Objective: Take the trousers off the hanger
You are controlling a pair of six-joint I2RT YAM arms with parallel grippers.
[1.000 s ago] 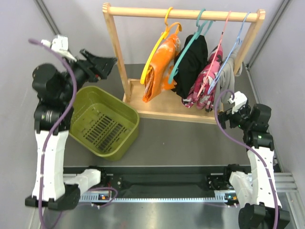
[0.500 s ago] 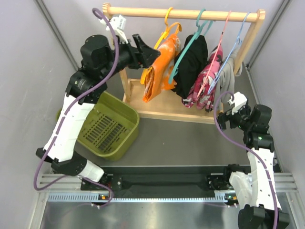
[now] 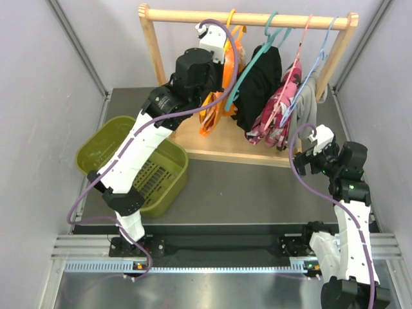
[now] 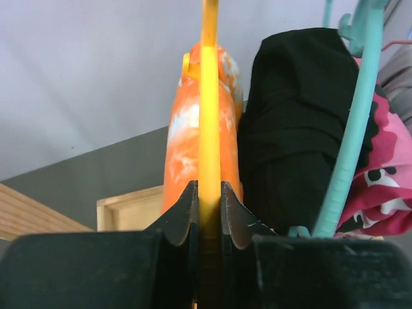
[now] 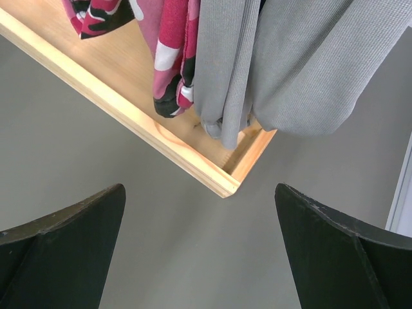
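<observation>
Orange-and-white trousers (image 3: 210,114) (image 4: 183,148) hang folded over a yellow hanger (image 3: 230,20) (image 4: 208,96) on the wooden rack's rail (image 3: 183,16). My left gripper (image 3: 217,63) (image 4: 207,193) reaches up to the rack from the left and is shut on the yellow hanger's arm; both fingers press its sides, with the trousers hanging just beyond. My right gripper (image 3: 308,158) (image 5: 199,257) stands open and empty low at the right, near the corner of the rack's base (image 5: 222,183).
A black garment (image 3: 261,84) (image 4: 296,116) on a teal hanger, a pink camouflage garment (image 3: 280,108) and a grey one (image 3: 309,103) (image 5: 290,64) hang to the right on the same rail. A green basket (image 3: 168,181) sits on the table at the left, under the left arm.
My left arm has swung from over the basket up and right to the rack, and its gripper has closed on the yellow hanger. The right arm has not moved.
</observation>
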